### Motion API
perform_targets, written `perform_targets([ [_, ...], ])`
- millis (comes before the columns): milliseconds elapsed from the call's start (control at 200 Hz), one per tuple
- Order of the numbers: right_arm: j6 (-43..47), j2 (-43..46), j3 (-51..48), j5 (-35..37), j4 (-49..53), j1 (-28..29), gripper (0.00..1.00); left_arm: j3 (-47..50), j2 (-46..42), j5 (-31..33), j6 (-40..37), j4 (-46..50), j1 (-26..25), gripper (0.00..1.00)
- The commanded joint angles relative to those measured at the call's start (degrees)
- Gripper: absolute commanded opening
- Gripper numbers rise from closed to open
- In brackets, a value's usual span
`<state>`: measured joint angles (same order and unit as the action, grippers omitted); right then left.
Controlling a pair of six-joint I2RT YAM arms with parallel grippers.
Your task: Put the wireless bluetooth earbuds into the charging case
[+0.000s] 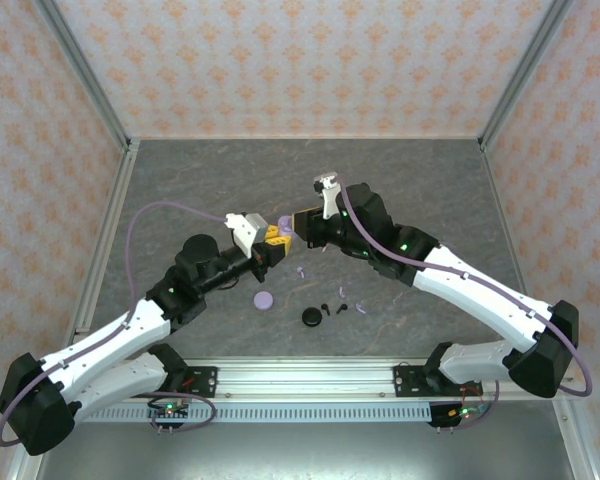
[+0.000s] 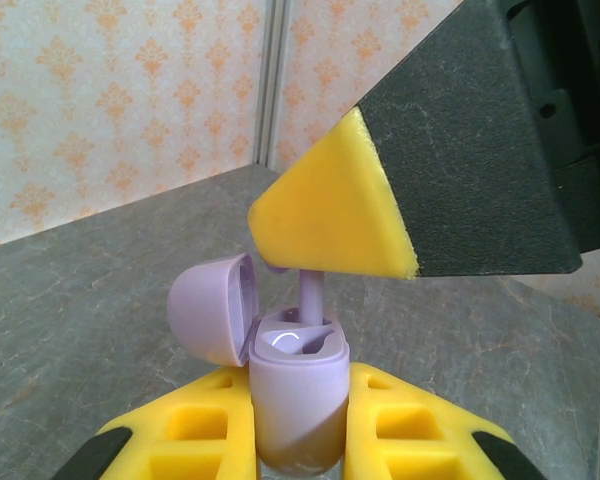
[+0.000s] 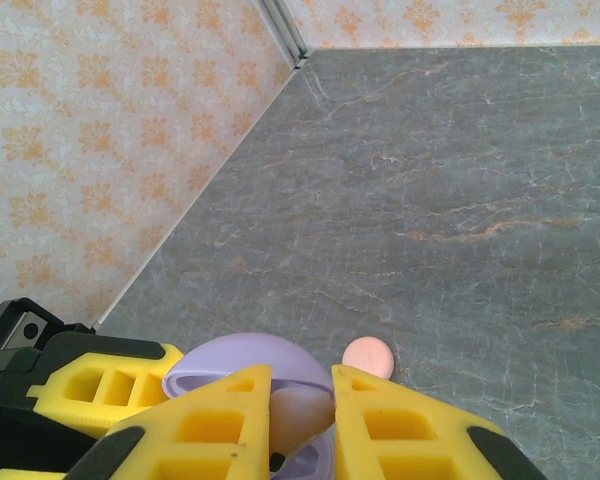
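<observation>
Yellow fingers (image 2: 200, 440) of the left end effector (image 2: 296, 400) are clamped on a lavender charging case (image 2: 295, 355), which is raised off the surface (image 1: 180, 200) with its lid (image 2: 212, 308) hinged open. The right end effector (image 3: 302, 388) pinches a lavender earbud (image 2: 308, 290), stem reaching down into the open case. Spare earbuds (image 1: 325, 308) and a black case (image 1: 311, 317) lie on the surface below.
</observation>
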<state>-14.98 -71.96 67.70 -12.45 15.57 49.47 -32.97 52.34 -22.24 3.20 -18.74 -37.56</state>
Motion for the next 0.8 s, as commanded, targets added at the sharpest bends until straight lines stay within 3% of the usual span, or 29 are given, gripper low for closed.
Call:
perform_targets([
  [0,0.22,-0.53,-0.55,-0.86,0.9,0.54,0.18,-2.18,-0.04,-0.79,0.36,-2.52,-0.41,0.0],
  [350,-0.84,-0.15,0.44,-2.67,1.21,0.62,0.25,-2.27,0.3,-1.1,0.55,-3.34,-0.43,0.0],
  [576,1.17,1.35,3.33,-1.05,3.99,0.62,0.45,-1.85,0.15,-1.16,0.57,-3.62,-0.41,0.0],
  [796,3.14,3.8,5.24,3.63,9.67,-1.42,0.53,-0.97,-1.23,0.68,-0.04,-1.77,-0.42,0.0],
])
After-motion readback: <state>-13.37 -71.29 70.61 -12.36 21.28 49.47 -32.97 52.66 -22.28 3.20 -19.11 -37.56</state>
